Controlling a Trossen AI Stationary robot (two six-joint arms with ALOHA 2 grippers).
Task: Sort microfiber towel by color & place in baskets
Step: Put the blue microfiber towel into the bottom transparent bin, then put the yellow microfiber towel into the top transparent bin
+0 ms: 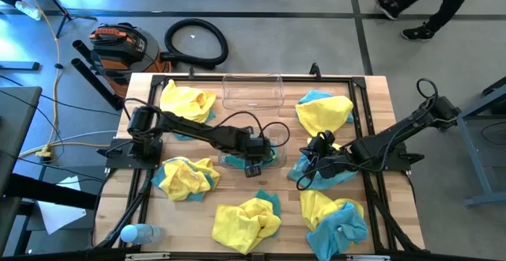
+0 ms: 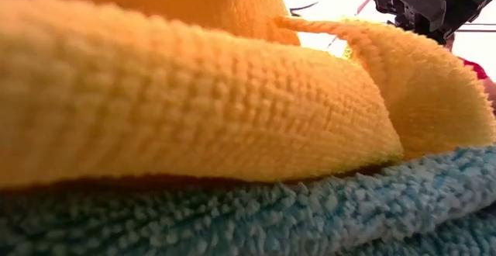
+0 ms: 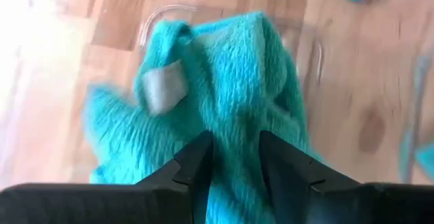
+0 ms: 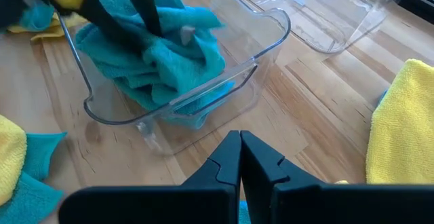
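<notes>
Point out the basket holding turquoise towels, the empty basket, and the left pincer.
basket with turquoise towels (image 4: 268, 64): right wrist view, clear side wall.
empty basket (image 1: 253, 92): high view, bare floor.
left pincer (image 3: 236, 159): left wrist view, midway between fingertips.

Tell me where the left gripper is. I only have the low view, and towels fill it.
Observer: The left gripper is over the bin at mid-table, jaws parted above a blue towel lying inside.
Operator: Report the right gripper.
Observer: The right gripper is shut and empty, beside that bin on its right.
</notes>
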